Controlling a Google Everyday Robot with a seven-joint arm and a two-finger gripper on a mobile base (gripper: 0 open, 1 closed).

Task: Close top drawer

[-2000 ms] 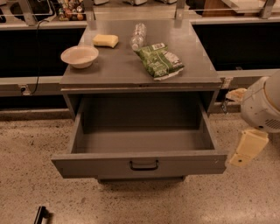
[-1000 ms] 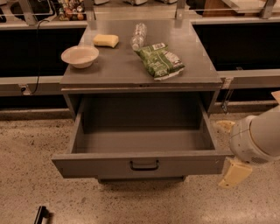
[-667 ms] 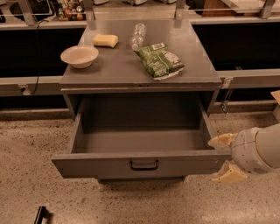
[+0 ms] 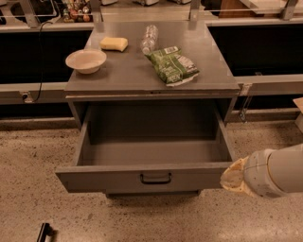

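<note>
The hand (image 4: 235, 178) sits poised beside the open top drawer (image 4: 151, 153), just to its right; apart or together, I cannot tell. Next, I'd say, comes a straight inward push.

You're looking down at a speckled beige terrazzo floor (image 4: 28, 160). A grey metal cabinet stands in the middle, and its flat grey tabletop (image 4: 128, 75) has a dull sheen under warm light. To either side there are dark recesses (image 4: 28, 52) below a grey counter edge. A grey rail (image 4: 270, 81) runs across the right one. A black cable (image 4: 40, 61) drops down the left recess toward a small box (image 4: 26, 97). Metal posts (image 4: 96, 12) rise at the back. A small black object (image 4: 45, 231) lies on the floor at bottom left. The tool (image 4: 234, 178) sits low right, over the floor.
</note>
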